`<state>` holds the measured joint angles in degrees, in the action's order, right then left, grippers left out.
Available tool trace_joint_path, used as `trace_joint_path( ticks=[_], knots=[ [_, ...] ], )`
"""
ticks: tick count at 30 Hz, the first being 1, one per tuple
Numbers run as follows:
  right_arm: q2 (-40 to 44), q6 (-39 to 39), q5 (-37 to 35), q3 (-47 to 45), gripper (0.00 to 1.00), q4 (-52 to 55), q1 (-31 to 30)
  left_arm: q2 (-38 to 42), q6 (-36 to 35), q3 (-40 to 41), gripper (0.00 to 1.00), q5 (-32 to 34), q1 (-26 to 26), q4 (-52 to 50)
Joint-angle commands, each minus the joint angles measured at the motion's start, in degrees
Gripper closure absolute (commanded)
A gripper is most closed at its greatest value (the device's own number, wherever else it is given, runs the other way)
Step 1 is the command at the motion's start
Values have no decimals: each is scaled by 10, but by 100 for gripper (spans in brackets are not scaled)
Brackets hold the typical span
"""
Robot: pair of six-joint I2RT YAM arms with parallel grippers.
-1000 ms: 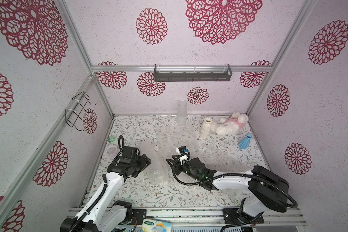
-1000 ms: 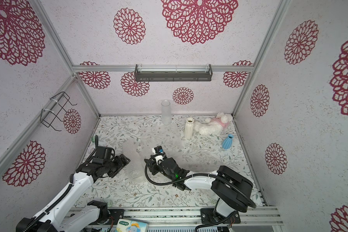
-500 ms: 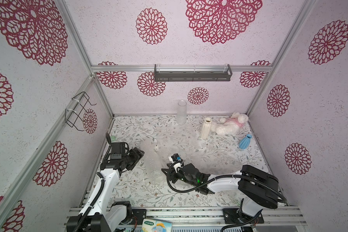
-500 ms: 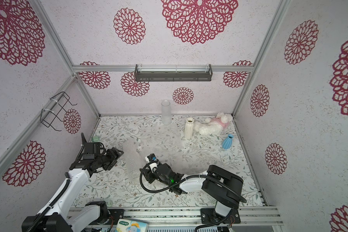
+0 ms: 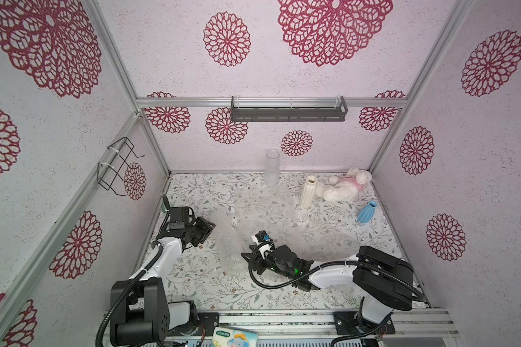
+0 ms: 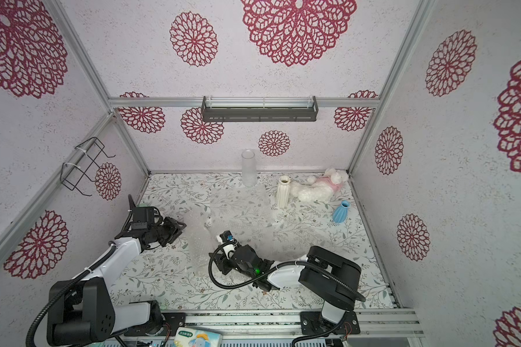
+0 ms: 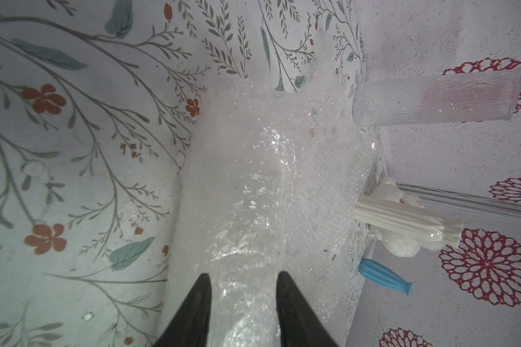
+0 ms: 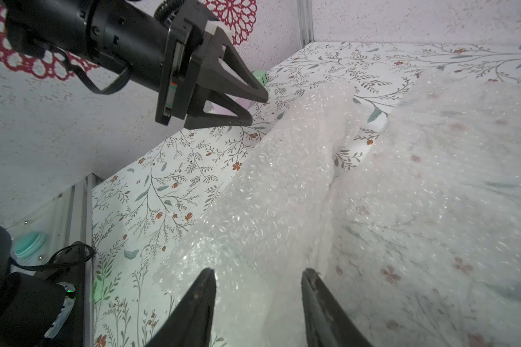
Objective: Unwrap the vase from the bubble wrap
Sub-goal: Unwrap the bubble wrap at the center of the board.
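Top pair: hung high over the near edge of the bench (image 5: pixel 193 288), side by side, looking down and inward; far off, wide enough for both arms and all three walls.
Top pair overlap: almost the whole scene, only shifted a little sideways.
Left wrist: behind the left claw (image 7: pixel 242 275), looking forward along it, close above the bubble wrap (image 7: pixel 253 180), toward the back wall (image 7: pixel 433 156); picture rolled onto its side.
Right wrist: behind the right claw (image 8: pixel 258 270), low, very near the wrap, facing the left wall (image 8: pixel 57 135).
Wrist overlap: same ridge of wrap, seen crosswise.
Right wrist and top pair: left claw in each.
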<state>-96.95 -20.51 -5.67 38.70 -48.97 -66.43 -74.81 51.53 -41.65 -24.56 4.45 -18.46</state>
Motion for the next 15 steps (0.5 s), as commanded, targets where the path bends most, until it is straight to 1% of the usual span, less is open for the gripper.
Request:
trace_joint_path(
  ticks=[1, 5, 7, 9, 10, 12, 13, 14, 15],
  knots=[
    [0, 9, 5, 13, 51, -17, -3, -7, 6, -16, 62, -1, -10, 38],
    [1, 10, 3, 12, 51, -17, -3, -19, 4, -19, 63, 10, -24, 36],
    [1, 10, 3, 11, 51, -17, -3, -23, 4, -21, 67, 19, -28, 34],
    [3, 10, 5, 10, 51, -17, -3, -28, 0, -25, 68, 31, -35, 29],
    [3, 10, 4, 10, 51, -17, -3, -32, -3, -27, 70, 36, -36, 25],
    [5, 11, 3, 9, 51, -16, -3, -42, -6, -30, 80, 44, -37, 24],
    [6, 11, 2, 8, 51, -16, -3, -46, -6, -31, 82, 49, -37, 24],
    [9, 12, 1, 6, 51, -16, -3, -49, -7, -32, 89, 53, -37, 21],
    [10, 13, 0, 5, 52, -16, -3, -52, -6, -34, 98, 53, -38, 20]
  ],
)
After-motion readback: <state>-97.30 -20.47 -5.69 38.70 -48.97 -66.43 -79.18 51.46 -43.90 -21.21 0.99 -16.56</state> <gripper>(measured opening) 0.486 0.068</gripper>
